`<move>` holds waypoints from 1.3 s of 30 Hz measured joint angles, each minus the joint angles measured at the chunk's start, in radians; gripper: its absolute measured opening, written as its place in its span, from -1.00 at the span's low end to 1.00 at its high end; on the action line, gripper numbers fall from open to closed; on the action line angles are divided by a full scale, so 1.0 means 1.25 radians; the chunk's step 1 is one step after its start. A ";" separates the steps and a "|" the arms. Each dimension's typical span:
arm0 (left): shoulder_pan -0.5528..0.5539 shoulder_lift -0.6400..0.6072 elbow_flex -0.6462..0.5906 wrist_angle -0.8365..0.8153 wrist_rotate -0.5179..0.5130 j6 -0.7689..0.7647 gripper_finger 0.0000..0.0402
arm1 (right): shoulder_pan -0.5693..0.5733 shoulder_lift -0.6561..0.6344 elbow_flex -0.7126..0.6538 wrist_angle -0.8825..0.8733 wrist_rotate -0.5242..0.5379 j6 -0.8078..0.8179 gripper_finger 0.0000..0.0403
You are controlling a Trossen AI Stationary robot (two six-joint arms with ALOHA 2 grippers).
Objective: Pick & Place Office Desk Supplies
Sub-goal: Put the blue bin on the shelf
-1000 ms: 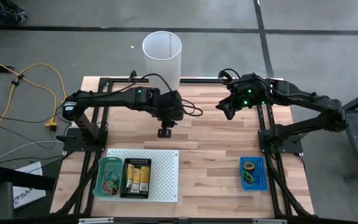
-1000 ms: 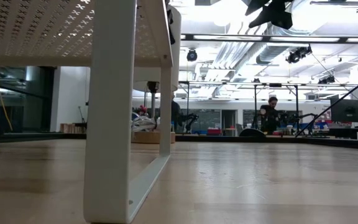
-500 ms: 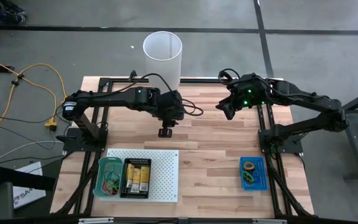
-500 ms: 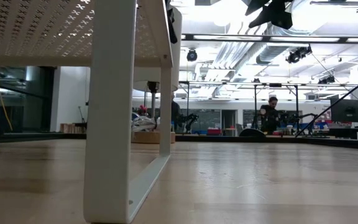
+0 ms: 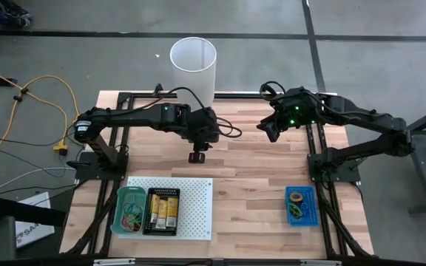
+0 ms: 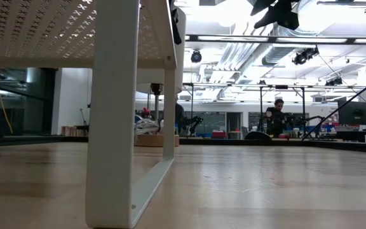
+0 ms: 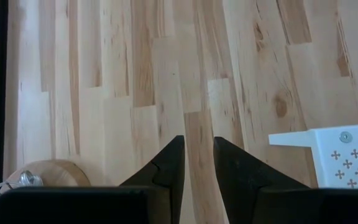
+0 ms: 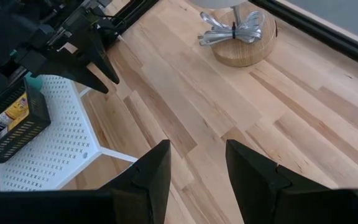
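White board (image 5: pixel 191 210): perforated, raised on legs, at about 7 o'clock of the table (image 5: pixel 257 177); in the low view one white leg (image 6: pixel 112 114) blocks the near left, so the trays are hidden there.
Green tray (image 5: pixel 129 210): on the board's left edge, holding thin coloured rubber bands (image 5: pixel 132 218) in a loose tangle.
Black basket (image 5: pixel 162 211): mesh, touching the green tray's right side, long axis running near to far; yellow-orange packets (image 5: pixel 163 210) stand in it side by side along the same axis.
Blue tray (image 5: pixel 300 205): at about 5 o'clock, well apart from the board, long axis near to far; holds a dark ring (image 5: pixel 296 197) with a yellow centre and, just nearer, green and blue loops (image 5: pixel 295 210).
Left gripper (image 5: pixel 196 157): over the table's middle, beyond the board's far right corner, fingers (image 7: pixel 166 168) a narrow gap apart with nothing between them.
Right gripper (image 5: pixel 270 134): at about 1 o'clock, high over bare wood, fingers (image 8: pixel 156 168) part open and empty.
Wooden disc (image 8: pixel 243 43): at 12 o'clock, with a bundled grey cable (image 8: pixel 232 30) on it.
White cylinder (image 5: pixel 193 70): tall, upright on that disc at the far edge.
Room beyond: a person (image 6: pixel 276 117) stands far off at a bench.
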 joint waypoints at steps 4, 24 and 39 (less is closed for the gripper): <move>0.000 0.000 0.000 0.000 0.000 0.000 -0.61 | 0.000 0.000 0.000 0.032 0.005 0.000 -0.30; 0.000 0.000 0.000 0.000 0.000 0.000 -0.61 | 0.000 0.000 0.000 0.069 -0.069 -0.102 -0.30; 0.000 0.000 0.000 0.000 0.000 0.000 -0.61 | 0.047 0.000 0.000 -0.218 -0.180 -0.077 -0.30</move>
